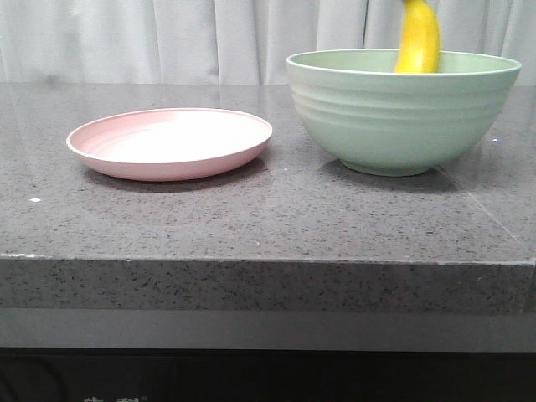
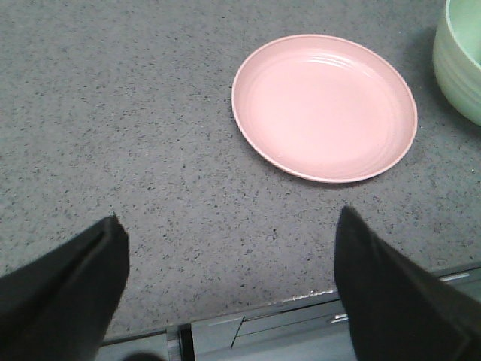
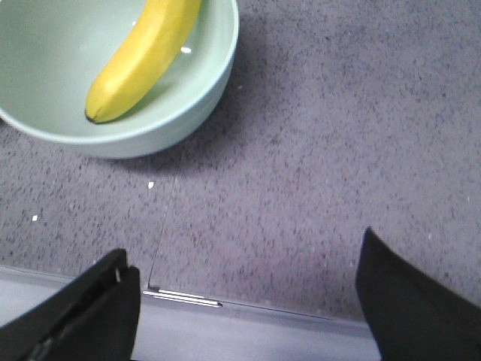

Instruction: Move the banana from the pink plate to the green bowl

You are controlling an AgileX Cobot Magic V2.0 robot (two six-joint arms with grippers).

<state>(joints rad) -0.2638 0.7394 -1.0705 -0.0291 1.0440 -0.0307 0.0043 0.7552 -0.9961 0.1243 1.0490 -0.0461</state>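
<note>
1. Fingers of the left gripper (image 2: 229,289) stand wide apart, holding nothing, above bare stone near the counter's near edge; only their dark tips show, the rest cut off by the frame
2. Fingers of the right gripper (image 3: 248,301) likewise spread wide and empty, over the counter edge, tips only in view
3. Neither arm shows in the front view
4. Banana (image 1: 417,38) stands steeply in the green bowl (image 1: 402,117), dark tip down inside, leaning toward the far rim; its upper end runs off the top of the front view and looks slightly blurred; stem not visible in any view
5. Bowl's inside is hidden from the front by its near wall; the right wrist view shows the banana lying along the inner wall
6. Pink plate (image 1: 172,142) sits bare, left of the bowl, near it but apart
7. Counter (image 1: 268,218): dark grey speckled stone, thick front edge, a few white flecks
8. Pale pleated curtain (image 1: 167,38) hangs behind
</note>
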